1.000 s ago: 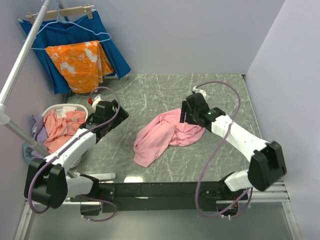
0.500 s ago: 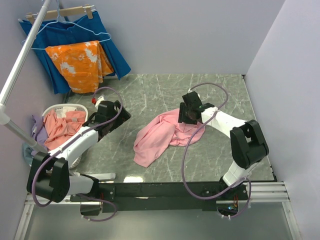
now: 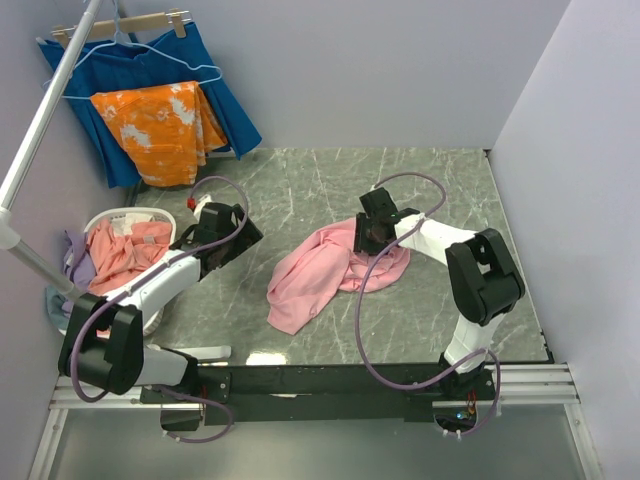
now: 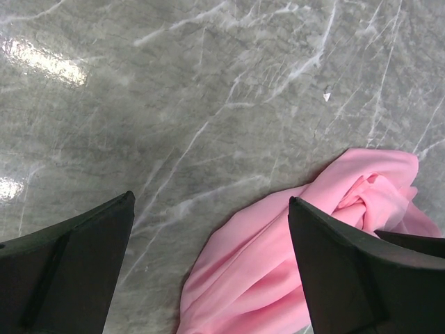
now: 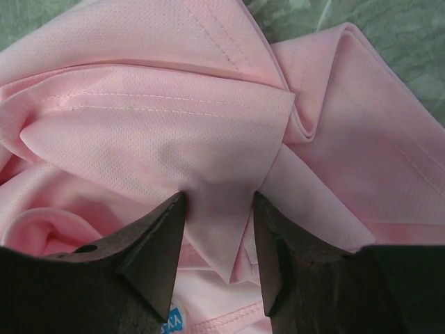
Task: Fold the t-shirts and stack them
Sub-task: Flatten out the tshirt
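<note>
We note the right gripper sits directly on the crumpled light pink t-shirt mid-tabletop, jaws narrowly parted astride a fold, while the left gripper, wide open and empty, hovers off its left edge.

We see the pink shirt crumpled mid-table (unfolded, seams and a label showing); salmon shirt and lilac shirt bunched in the basket.
</note>
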Action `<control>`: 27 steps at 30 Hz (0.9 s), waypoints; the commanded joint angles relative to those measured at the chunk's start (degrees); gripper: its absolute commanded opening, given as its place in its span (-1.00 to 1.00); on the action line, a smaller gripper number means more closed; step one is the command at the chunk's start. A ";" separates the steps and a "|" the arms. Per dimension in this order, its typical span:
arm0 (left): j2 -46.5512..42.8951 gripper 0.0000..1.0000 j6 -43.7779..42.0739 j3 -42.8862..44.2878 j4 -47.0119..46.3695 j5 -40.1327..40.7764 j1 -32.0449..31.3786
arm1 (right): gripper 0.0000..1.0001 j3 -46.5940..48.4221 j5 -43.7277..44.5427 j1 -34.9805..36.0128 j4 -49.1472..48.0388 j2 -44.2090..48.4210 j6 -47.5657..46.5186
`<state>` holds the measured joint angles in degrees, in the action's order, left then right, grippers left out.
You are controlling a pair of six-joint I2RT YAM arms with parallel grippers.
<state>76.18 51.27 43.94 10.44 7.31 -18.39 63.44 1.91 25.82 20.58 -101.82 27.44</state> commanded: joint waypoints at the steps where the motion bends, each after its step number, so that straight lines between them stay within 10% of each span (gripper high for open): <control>1: 0.81 0.94 -1.43 1.41 -1.21 -0.46 0.11 | -0.11 0.90 -0.68 -0.25 -1.15 0.22 0.42; 5: 0.99 0.94 -1.43 1.50 -1.12 -0.37 0.20 | -1.00 0.72 -1.65 -0.34 -1.94 1.70 -0.19; 27: 0.01 0.95 -4.33 2.19 -5.33 -6.85 0.11 | -1.00 7.48 24.62 -3.32 17.54 33.61 -3.10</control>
<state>77.06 49.63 43.94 10.04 5.76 -18.39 68.97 17.15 24.99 31.22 -71.64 24.32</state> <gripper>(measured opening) 0.972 0.006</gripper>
